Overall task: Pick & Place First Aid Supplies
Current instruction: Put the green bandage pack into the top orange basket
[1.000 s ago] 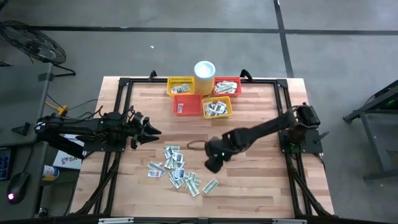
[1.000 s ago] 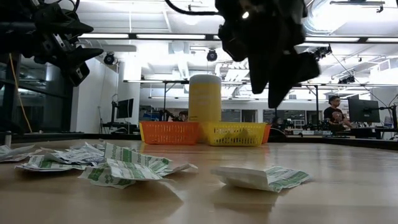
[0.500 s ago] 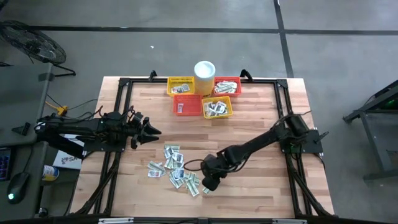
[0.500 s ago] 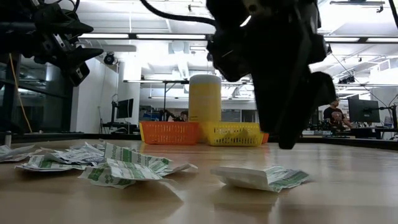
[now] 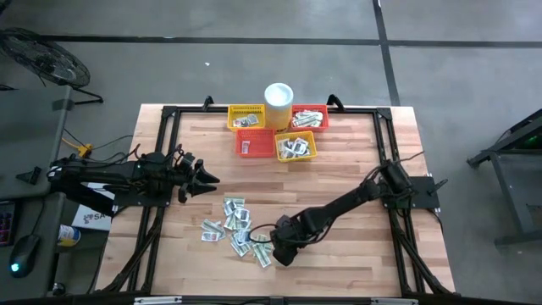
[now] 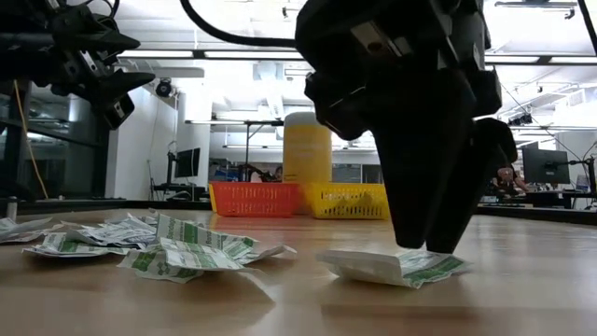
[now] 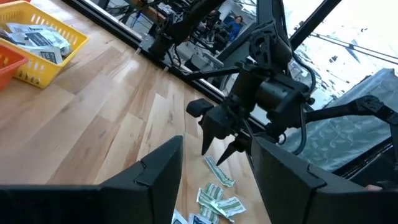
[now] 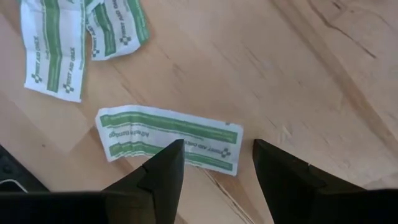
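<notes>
The right arm reaches across the wooden table [image 5: 356,152] and its gripper [image 5: 281,254] sits low at the near edge of the scattered first aid supplies [image 5: 238,230]. The left gripper [image 5: 210,178] waits above the table's left side, well apart from the pile. At the far edge, 4 small mesh baskets — 2 yellow [image 5: 246,117], 2 red-orange [image 5: 255,143] — flank a yellow tub with a white lid [image 5: 279,99], and each basket holds packets.

— Any print you can read?
— "FIRST AID ONLY" in green on the white paper sachet with green stripes [image 8: 55,48], upper left of the right wrist view. The long sachet's [image 8: 168,139] print, upside down, reads "Adhesive Bandage" and "FIRST AID ONLY".
</notes>
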`<act>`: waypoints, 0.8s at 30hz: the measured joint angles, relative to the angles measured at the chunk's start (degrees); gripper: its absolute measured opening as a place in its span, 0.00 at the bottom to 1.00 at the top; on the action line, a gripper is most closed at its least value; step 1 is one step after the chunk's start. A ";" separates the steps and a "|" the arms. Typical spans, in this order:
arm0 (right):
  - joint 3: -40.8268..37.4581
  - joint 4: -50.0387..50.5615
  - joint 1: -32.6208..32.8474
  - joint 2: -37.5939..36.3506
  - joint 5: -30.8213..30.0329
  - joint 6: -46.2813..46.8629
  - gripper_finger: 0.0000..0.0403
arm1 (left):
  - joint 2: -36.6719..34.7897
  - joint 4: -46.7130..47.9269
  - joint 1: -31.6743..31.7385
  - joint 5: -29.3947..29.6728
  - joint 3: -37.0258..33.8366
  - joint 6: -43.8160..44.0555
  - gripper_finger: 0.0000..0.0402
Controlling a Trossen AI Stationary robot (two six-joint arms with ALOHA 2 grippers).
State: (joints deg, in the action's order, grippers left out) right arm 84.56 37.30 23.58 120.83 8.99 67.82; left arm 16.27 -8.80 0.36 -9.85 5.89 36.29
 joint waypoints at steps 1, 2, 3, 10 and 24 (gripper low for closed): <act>0.05 -0.01 0.21 0.26 -0.39 0.33 0.46 | 0.00 -0.01 -0.01 0.00 0.00 0.00 0.47; 0.10 -0.04 0.40 0.78 -1.04 0.85 0.46 | -0.02 -0.02 -0.02 0.01 0.00 0.00 0.48; 0.20 0.03 0.58 1.19 -1.81 1.59 0.46 | -0.02 -0.02 -0.01 0.00 0.00 0.00 0.48; 0.58 0.80 0.91 4.53 -2.66 6.14 0.43 | -0.01 -0.02 -0.02 0.00 0.00 0.00 0.48; 0.56 4.59 0.87 4.69 -4.12 6.75 0.21 | -0.01 -0.02 -0.01 0.00 0.00 0.00 0.48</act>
State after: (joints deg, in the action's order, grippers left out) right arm 85.12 41.89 24.45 125.51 4.86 74.56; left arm 16.27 -8.82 0.35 -9.85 5.89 36.29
